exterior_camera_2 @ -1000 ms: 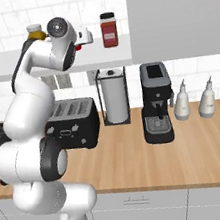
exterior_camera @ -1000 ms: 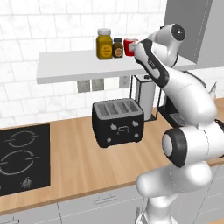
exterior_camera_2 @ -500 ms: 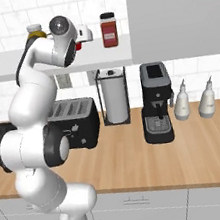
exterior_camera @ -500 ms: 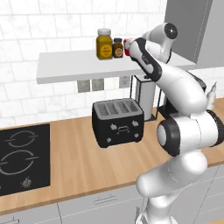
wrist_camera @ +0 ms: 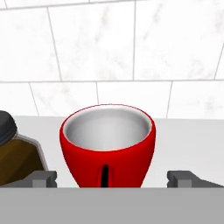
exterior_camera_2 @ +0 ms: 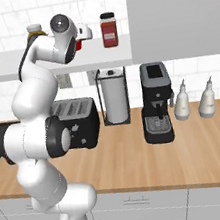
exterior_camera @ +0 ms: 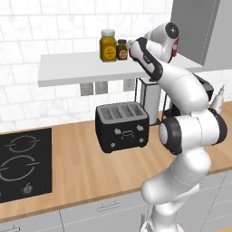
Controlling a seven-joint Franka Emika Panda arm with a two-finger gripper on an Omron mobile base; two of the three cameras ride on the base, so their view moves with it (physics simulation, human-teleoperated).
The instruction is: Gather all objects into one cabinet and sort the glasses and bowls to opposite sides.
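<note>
I see the red cup upright on the white shelf against the tiled wall, a dark jar just beside it. My claw is spread apart, 1 fingertip either side of the cup.

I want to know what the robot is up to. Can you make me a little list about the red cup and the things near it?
red cup: upright on the white shelf, white inside
gripper: open, a fingertip on each side of the cup, not touching
dark jar: just beside the cup
wall: white tiles behind the cup
below the shelf: black toaster on the wooden counter
</note>
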